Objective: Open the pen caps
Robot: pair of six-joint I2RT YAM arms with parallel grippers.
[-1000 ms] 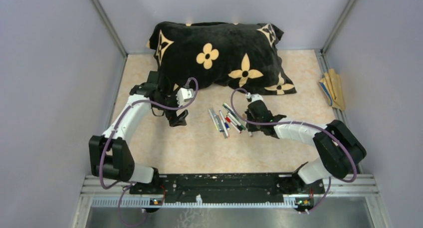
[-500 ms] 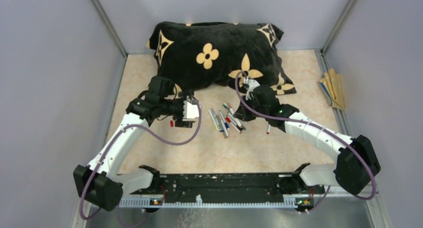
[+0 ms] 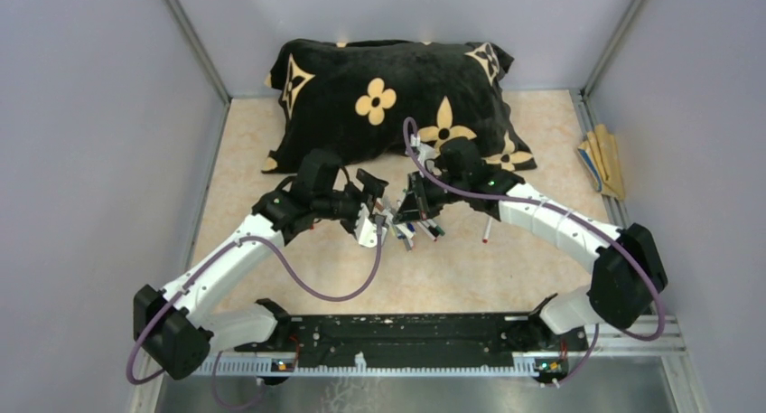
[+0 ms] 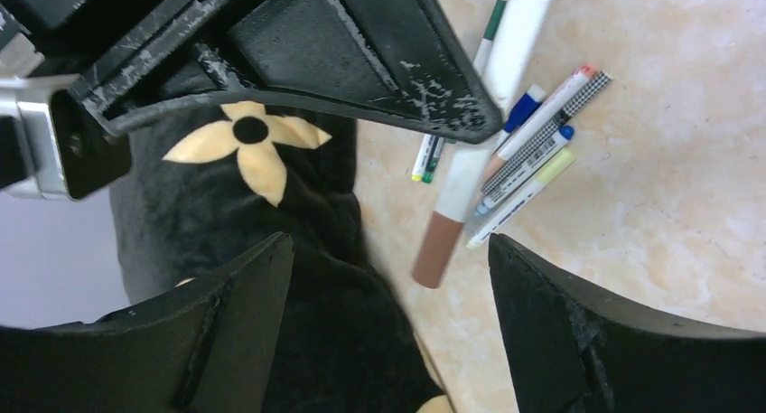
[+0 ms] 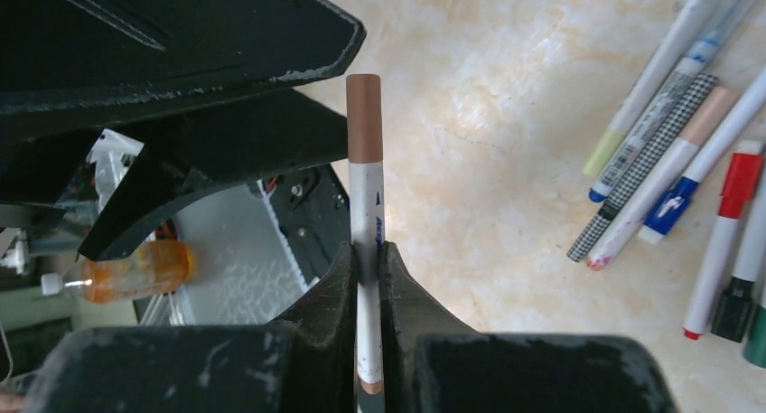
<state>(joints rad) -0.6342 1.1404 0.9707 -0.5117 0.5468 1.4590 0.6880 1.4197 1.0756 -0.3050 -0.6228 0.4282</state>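
My right gripper (image 5: 366, 250) is shut on a white pen (image 5: 366, 201) whose brown cap (image 5: 364, 119) points away from it, held above the table. My left gripper (image 4: 388, 241) faces it with its jaws wide open and nothing between them. In the left wrist view the brown cap (image 4: 437, 248) hangs just ahead of the open jaws, nearer the right finger. From above, the left gripper (image 3: 379, 210) and right gripper (image 3: 411, 207) meet over the loose pens (image 3: 417, 228). Several capped pens (image 5: 668, 169) lie side by side on the table.
A black pillow with tan flowers (image 3: 397, 97) lies across the back, close behind both grippers. One white pen (image 3: 486, 232) lies apart, right of the pile. A folded tan cloth rests at the right wall. Grey walls close in both sides.
The right gripper has lifted the brown-capped pen and carried it left over the pile. The left arm has swung right from the pillow's front edge, bringing its open jaws up to the cap.
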